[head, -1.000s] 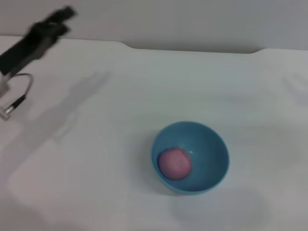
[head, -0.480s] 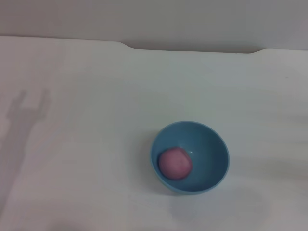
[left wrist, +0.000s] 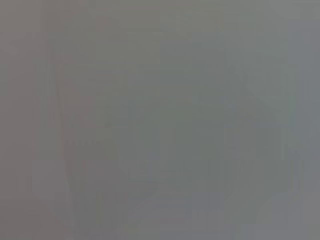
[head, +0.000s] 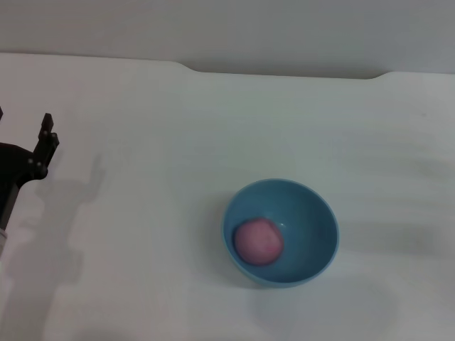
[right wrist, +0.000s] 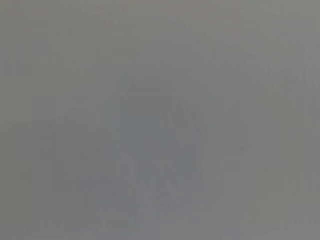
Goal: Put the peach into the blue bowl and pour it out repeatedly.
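While the peach point(head: 259, 241) sat inside the blue bowl point(head: 313, 213), resting against the inner wall on the side toward the robot's left, the bowl itself stood upright on the white table point(head: 213, 128), a little right of centre and toward the near edge in the head view. The pink fruit lay low in the bowl, well below the rim, and nothing was touching either object.

At the far left edge of the head view, the left gripper point(head: 21, 153) hung over the table, well apart from the bowl. Only one dark finger point(head: 47, 138) was fully in sight, pointing away from the robot, with the rest of the tool cut off by the frame; the gripper was wide open. It held nothing that could be seen, and its shadow point(head: 78, 188) fell on the table just beside it, toward the bowl.

The right gripper did not appear in the head view. Both wrist views showed only a flat grey field in which no object, finger or surface could be made out.
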Robot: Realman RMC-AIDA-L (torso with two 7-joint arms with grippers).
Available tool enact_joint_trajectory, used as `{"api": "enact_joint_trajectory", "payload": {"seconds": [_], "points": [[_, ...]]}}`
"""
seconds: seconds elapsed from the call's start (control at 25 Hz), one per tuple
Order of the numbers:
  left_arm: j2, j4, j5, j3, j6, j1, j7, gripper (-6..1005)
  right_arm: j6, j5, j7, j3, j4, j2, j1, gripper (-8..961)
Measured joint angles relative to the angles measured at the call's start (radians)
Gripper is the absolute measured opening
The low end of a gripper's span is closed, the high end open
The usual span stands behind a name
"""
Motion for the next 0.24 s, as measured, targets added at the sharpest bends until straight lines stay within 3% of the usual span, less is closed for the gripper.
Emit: {"api": "enact_joint_trajectory", "payload": {"seconds": [0.24], "points": [[0.001,-0.044,0.001,-0.002,0.02,0.004,-0.032,720,0.003,0.0,0.004,0.0,0.003,0.0,0.002,592]]}}
